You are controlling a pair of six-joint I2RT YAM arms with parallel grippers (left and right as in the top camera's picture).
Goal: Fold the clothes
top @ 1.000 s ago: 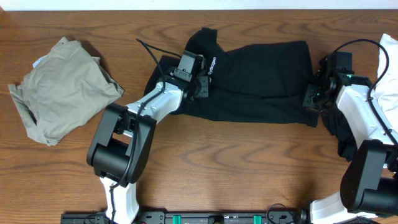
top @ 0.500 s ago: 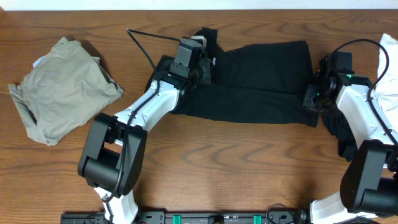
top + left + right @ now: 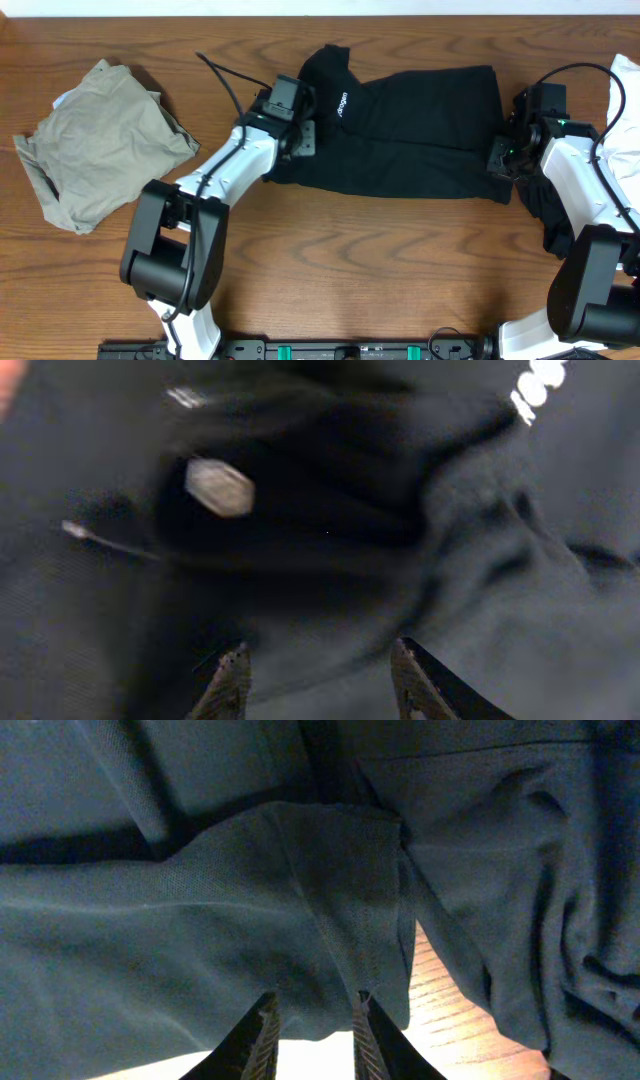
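Note:
A black garment (image 3: 420, 130) with a small white logo (image 3: 342, 103) lies spread across the middle of the table. My left gripper (image 3: 302, 140) is open just above its bunched left end; in the left wrist view the fingers (image 3: 320, 665) stand apart over dark folds (image 3: 480, 560), with the logo (image 3: 540, 380) at the top right. My right gripper (image 3: 497, 160) is slightly open above the garment's right edge; in the right wrist view the hem (image 3: 340, 920) shows between the fingers (image 3: 315, 1020). A crumpled khaki-grey garment (image 3: 100, 150) lies at the far left.
Another crumpled black garment (image 3: 548, 215) lies under my right arm and shows in the right wrist view (image 3: 540, 870). White cloth (image 3: 628, 90) is at the right edge. A black cable (image 3: 225, 80) arcs from my left wrist. Bare wood (image 3: 380, 260) lies in front.
My left gripper has moved slightly left at the garment's left end, and the fabric there has shifted. The right arm has not moved.

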